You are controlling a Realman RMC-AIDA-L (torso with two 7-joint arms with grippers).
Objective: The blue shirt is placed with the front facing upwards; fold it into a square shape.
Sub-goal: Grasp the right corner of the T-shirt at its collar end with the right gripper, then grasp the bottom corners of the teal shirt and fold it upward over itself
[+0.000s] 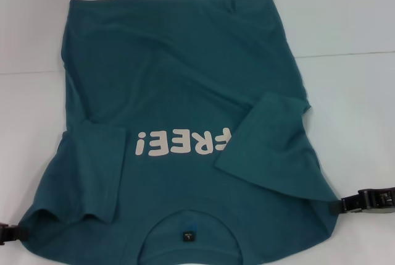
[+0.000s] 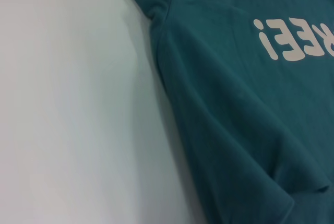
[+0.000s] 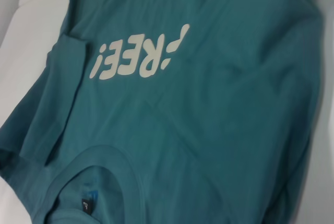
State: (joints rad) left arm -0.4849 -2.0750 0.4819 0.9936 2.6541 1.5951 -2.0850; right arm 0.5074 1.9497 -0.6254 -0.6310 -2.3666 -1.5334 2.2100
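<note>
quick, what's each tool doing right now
Left tool: at the blue shirt's near left shoulder, grip cannot be told.
Right tool: at its right sleeve edge, cannot be told.

Bare table (image 1: 352, 36) all around the blue shirt (image 1: 179, 73), without obstacles.

Showing plain dark teal-blue all over the blue shirt (image 1: 185, 73), carrying off-white "FREE!" lettering (image 1: 184, 141) across the front, a small dark neck label (image 1: 187, 236) inside the collar; lying against a pale white table (image 1: 345, 24).

left gripper (image 1: 7, 233) low at left edge | right gripper (image 1: 370, 201) low at right edge
</note>
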